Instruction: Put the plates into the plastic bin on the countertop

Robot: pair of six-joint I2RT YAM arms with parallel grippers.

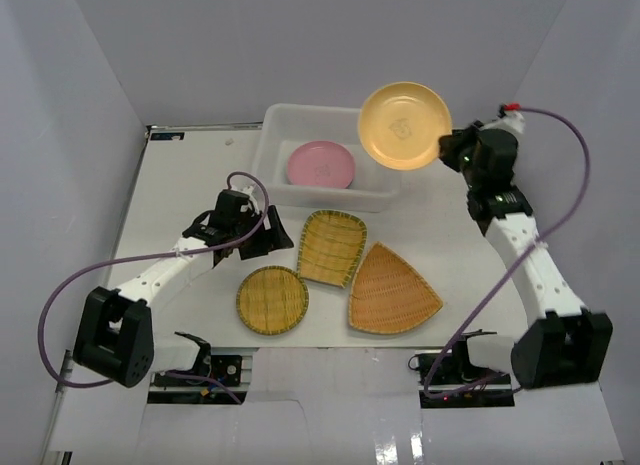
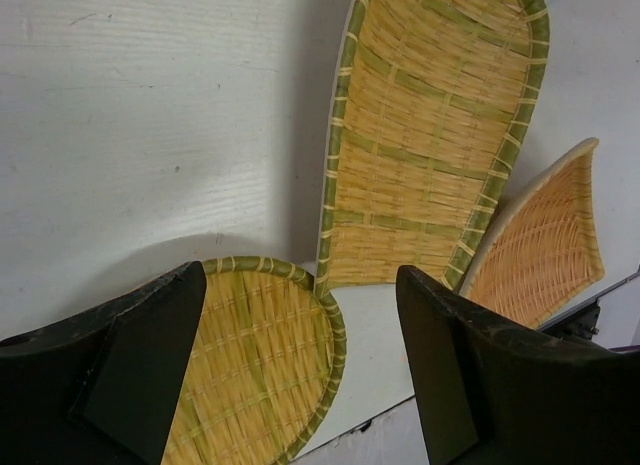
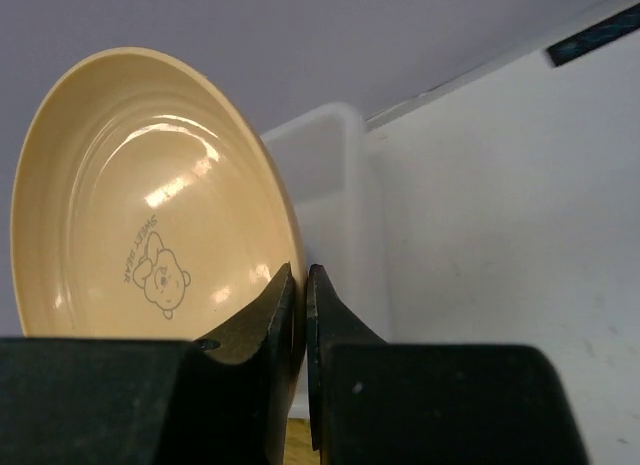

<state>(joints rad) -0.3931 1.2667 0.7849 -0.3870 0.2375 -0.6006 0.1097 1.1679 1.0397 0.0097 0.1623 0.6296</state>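
One plate lifted, one in the bin, three bamboo trays on the table.

The glossy yellow-orange plate (image 1: 404, 125), with a small bear drawing, is pinched at its rim by the right end effector (image 1: 445, 151) and tilts above the right end of the white plastic bin (image 1: 300, 115). The pink plate (image 1: 320, 165) lies flat inside the bin. Just ahead of the left end effector (image 1: 265, 237) the round tray (image 1: 272, 299), rectangular tray (image 1: 331, 247) and fan-shaped tray (image 1: 392, 290) lie on the white table (image 1: 180, 195).

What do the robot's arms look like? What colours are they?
The left arm and the right arm are built from white links with chunky black joints and black bases. The left gripper and right gripper are black, each with two flat fingers. A purple left cable and a purple right cable loop along them.
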